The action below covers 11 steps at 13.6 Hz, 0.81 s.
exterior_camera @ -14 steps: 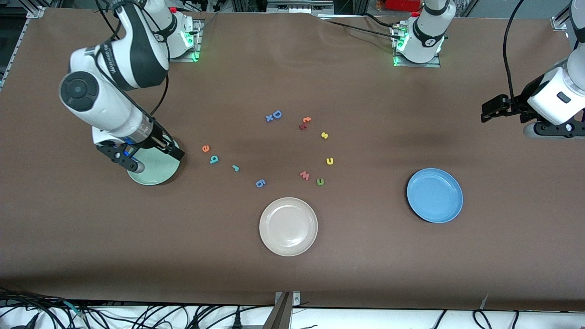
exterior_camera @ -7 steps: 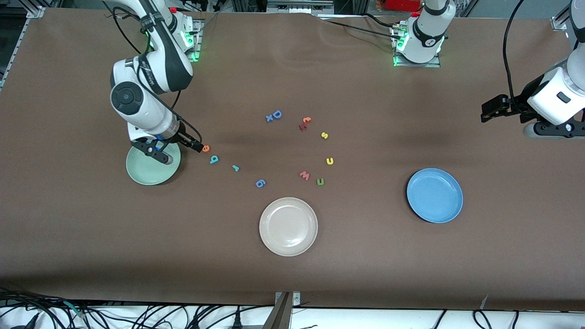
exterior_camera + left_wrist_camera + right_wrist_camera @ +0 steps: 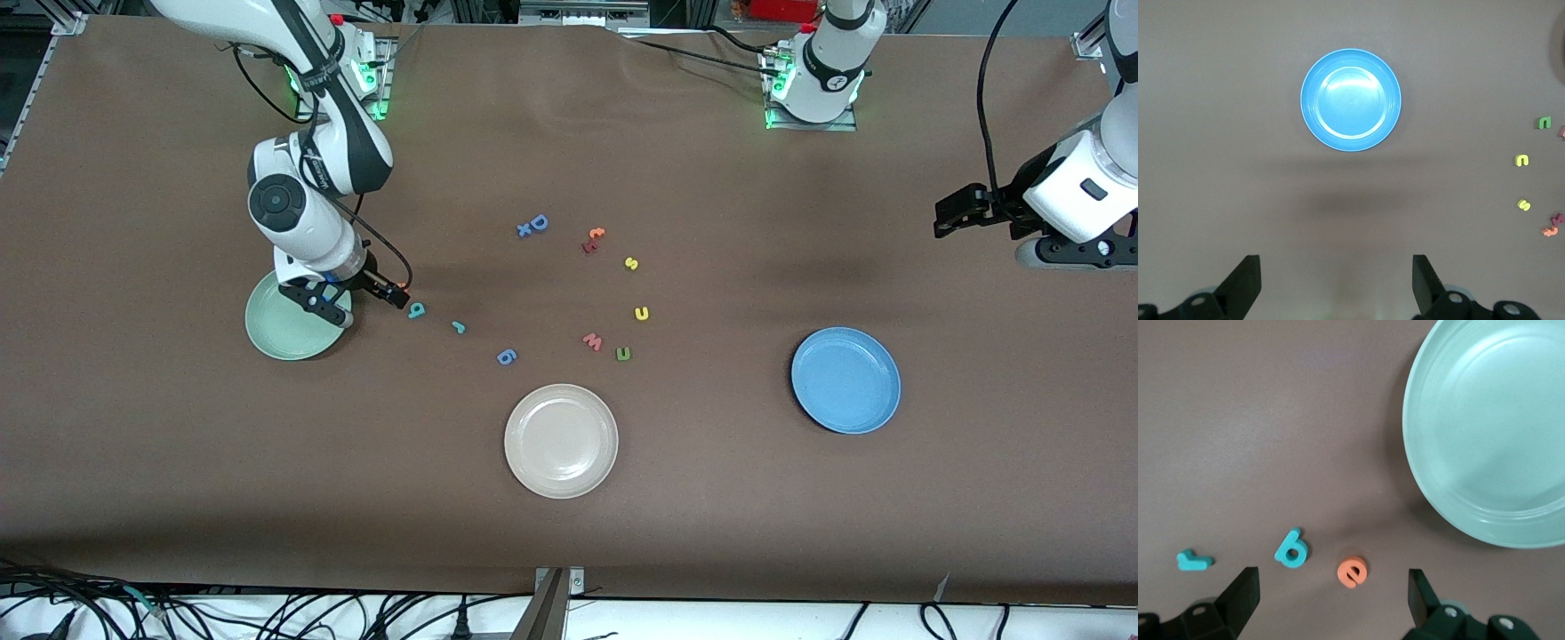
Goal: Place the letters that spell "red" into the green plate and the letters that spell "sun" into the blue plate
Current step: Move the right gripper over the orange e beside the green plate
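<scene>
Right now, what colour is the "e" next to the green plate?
Orange. The "e" shows best in the right wrist view, lying on the table beside the teal "b".

Right pincer [image 3: 356, 302]: wide open, low over the orange "e" [image 3: 1352, 572], bench [image 3: 178, 444] seen on each side.
Close by: the green plate [image 3: 276, 342] and the teal "b" [image 3: 416, 310] are found just beside it.
Blue plate [image 3: 845, 380]: open bench is seen all round.
Left pincer [image 3: 1335, 283]: open, held high above bare bench.
</scene>
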{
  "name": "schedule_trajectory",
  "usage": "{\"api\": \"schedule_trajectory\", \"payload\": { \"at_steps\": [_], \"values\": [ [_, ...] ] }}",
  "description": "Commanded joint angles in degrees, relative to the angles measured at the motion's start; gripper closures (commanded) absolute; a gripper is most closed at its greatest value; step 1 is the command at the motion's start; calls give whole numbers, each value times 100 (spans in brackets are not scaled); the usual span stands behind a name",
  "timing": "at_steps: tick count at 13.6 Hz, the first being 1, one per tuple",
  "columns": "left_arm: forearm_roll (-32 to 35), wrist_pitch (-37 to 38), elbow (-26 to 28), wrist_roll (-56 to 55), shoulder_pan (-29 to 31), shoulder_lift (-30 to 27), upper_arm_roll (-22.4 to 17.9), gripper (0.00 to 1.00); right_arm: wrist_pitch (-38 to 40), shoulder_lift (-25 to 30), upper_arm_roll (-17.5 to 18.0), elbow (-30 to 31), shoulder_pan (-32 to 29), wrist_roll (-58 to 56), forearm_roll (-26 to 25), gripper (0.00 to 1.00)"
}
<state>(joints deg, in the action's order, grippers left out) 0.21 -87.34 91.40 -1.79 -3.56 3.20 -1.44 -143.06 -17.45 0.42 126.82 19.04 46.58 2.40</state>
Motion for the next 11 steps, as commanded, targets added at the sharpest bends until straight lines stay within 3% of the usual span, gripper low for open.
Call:
{"api": "schedule_trajectory", "payload": {
  "at_steps": [1, 8, 11],
  "values": [
    [-21, 86, -35, -32, -57, -13, 3, 0, -152, -153, -33, 35, 64, 176, -82, 2],
    [-328, -98, -96, -76, -206, 268, 117, 0, -161, -452, -33, 220, 249, 642, -82, 1],
    [-548, -590, -88, -224, -469, 488, 109, 0, -161, -443, -33, 299, 249, 642, -82, 14]
  ]
}}
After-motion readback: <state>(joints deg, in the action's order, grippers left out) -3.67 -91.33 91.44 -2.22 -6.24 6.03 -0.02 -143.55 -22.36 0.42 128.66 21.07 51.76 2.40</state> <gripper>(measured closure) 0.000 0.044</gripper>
